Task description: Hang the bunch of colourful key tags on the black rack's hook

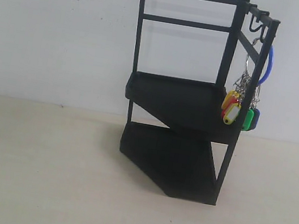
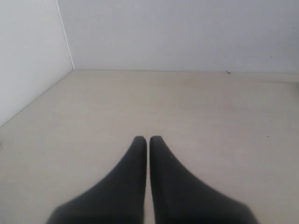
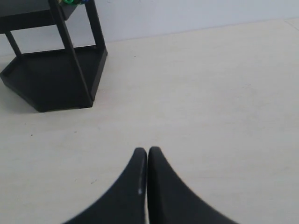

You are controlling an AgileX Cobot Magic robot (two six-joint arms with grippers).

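Observation:
The black rack (image 1: 182, 103) stands on the table in the middle of the exterior view. From a hook (image 1: 259, 28) on its top right rail hangs the colourful key tag bunch (image 1: 241, 107), its blue loop (image 1: 268, 66) above red, yellow, green and blue tags. Neither arm shows in the exterior view. My left gripper (image 2: 148, 139) is shut over bare table, with nothing between its fingers. My right gripper (image 3: 147, 150) is also shut and empty, some way from the rack's lower shelf (image 3: 51, 77); a sliver of green tag (image 3: 70, 1) shows at that view's edge.
A pale table (image 1: 30, 172) runs out on all sides of the rack, and a white wall (image 1: 54, 27) closes the back. In the left wrist view a second wall (image 2: 28, 56) meets the back wall at a corner.

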